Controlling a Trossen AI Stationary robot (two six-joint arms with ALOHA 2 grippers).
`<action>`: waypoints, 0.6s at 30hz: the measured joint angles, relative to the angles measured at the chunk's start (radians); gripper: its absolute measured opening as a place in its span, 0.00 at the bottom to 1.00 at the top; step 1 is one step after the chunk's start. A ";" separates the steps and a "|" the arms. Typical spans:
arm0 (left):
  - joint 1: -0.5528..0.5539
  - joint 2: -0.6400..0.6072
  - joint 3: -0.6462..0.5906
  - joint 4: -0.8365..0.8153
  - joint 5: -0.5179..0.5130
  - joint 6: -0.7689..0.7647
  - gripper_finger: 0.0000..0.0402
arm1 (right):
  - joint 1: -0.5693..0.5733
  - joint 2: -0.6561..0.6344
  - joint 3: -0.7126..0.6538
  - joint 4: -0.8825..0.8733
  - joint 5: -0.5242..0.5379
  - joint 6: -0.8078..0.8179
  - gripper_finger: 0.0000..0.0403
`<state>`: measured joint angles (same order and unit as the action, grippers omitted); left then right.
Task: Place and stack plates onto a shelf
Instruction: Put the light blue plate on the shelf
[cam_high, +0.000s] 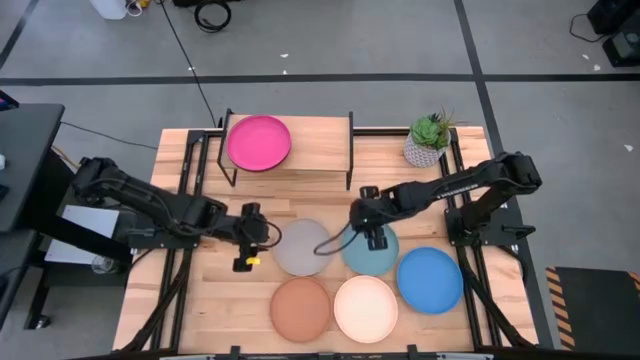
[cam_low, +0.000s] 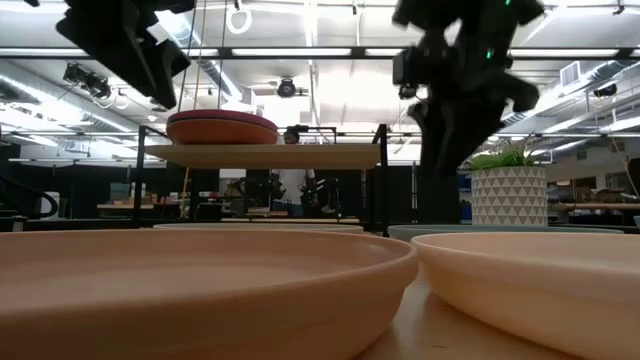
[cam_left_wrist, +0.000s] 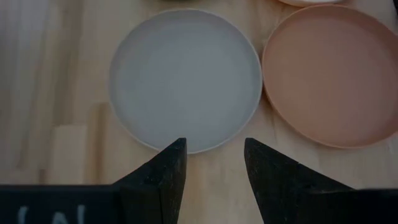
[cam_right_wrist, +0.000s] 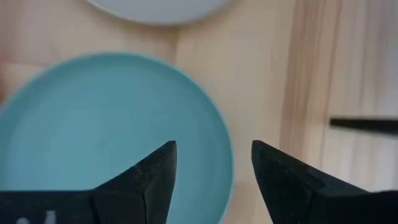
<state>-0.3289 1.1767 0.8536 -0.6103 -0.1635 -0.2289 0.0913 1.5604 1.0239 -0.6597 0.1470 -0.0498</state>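
The shelf (cam_high: 320, 150) stands at the table's far side. A magenta plate (cam_high: 258, 142) lies on its left half, and in the low view it rests on an orange plate (cam_low: 222, 131). Grey (cam_high: 303, 247), pale blue (cam_high: 370, 252), bright blue (cam_high: 429, 279), terracotta (cam_high: 300, 308) and cream (cam_high: 365, 308) plates lie flat on the table. My left gripper (cam_left_wrist: 214, 155) hovers open over the grey plate's (cam_left_wrist: 185, 79) left rim. My right gripper (cam_right_wrist: 213, 158) hovers open over the pale blue plate's (cam_right_wrist: 112, 130) far rim.
A potted plant (cam_high: 430, 140) in a white pot stands right of the shelf, behind my right arm. The shelf's right half is bare wood. The terracotta (cam_low: 200, 290) and cream (cam_low: 540, 280) plates lie along the table's near edge. Black frame rails run down both table sides.
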 joint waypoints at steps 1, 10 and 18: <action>-0.008 0.000 -0.007 0.011 0.000 -0.016 0.42 | -0.020 0.000 -0.011 0.001 -0.022 0.001 0.52; -0.108 0.000 -0.027 0.045 -0.097 -0.075 0.42 | -0.157 0.008 -0.112 0.058 -0.083 -0.002 0.48; -0.144 0.000 -0.027 0.046 -0.132 -0.107 0.42 | -0.149 0.008 -0.187 0.116 -0.073 0.021 0.43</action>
<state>-0.4727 1.1767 0.8261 -0.5647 -0.2954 -0.3360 -0.0579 1.5684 0.8369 -0.5433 0.0744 -0.0292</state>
